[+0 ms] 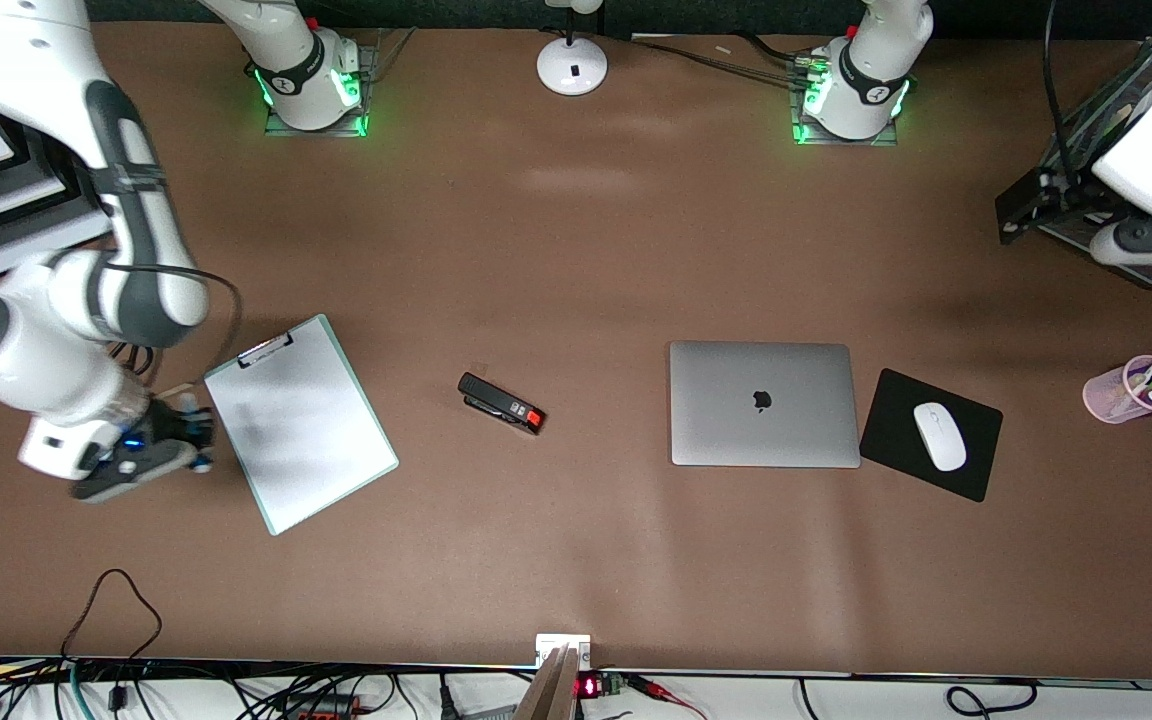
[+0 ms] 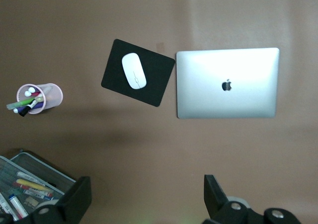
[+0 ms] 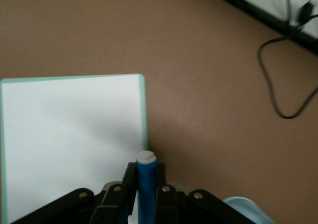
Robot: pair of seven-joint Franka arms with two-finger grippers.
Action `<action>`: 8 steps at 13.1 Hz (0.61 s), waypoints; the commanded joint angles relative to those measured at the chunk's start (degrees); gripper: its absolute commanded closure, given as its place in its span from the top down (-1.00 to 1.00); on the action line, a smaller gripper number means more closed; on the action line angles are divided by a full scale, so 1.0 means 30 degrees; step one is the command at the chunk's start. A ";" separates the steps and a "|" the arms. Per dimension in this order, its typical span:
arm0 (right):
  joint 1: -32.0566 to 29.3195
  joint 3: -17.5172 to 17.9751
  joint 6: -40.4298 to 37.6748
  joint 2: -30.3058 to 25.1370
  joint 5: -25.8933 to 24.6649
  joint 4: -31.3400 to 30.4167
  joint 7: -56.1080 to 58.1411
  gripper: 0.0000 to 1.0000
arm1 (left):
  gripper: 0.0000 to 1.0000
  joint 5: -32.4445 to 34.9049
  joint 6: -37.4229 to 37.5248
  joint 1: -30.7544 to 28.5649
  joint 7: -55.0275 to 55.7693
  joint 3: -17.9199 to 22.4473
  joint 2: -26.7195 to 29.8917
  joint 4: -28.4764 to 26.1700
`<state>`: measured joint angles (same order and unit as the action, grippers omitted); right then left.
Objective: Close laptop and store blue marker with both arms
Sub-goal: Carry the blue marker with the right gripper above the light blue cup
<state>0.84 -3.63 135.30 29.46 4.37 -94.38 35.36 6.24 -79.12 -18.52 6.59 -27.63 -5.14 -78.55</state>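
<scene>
The silver-grey laptop [image 1: 764, 403] lies closed on the table, lid down with its dark apple logo up; the left wrist view shows the laptop [image 2: 227, 82] too. My right gripper [image 3: 146, 173] is shut on the blue marker [image 3: 146, 186], whose whitish end pokes out past the fingertips. It hovers beside the clipboard's [image 1: 301, 420] edge at the right arm's end of the table. My left gripper [image 2: 144, 199] is open and empty, held high over the left arm's end of the table.
A black mouse pad [image 1: 976, 420] with a white mouse [image 1: 939, 436] lies beside the laptop. A pink cup [image 1: 1131, 392] of pens stands toward the left arm's end. A black stapler [image 1: 501, 403] lies mid-table. A mesh tray [image 2: 49, 168] holds pens.
</scene>
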 commanded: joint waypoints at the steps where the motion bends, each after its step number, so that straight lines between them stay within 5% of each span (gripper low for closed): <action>1: -0.0805 0.0243 -0.1064 -0.1552 0.0446 -0.0209 0.3376 -0.87 | 1.00 -0.1606 0.0181 -0.1585 -0.2016 -0.0105 0.1330 -0.0916; 3: -0.1128 0.0272 -0.1504 -0.2636 0.0649 -0.0180 0.5518 -0.87 | 1.00 -0.1640 0.0210 -0.1736 -0.2139 -0.0105 0.1975 -0.1297; 8: -0.2795 0.0126 -0.4165 -0.3402 0.6296 0.0404 1.3743 -0.87 | 1.00 -0.1669 0.0445 -0.1736 -0.2139 -0.0105 0.2388 -0.1358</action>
<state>-4.61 -3.80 126.16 19.50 18.32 -94.12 67.73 2.31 -77.99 -22.79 1.78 -27.79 0.06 -81.14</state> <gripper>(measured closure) 0.819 0.000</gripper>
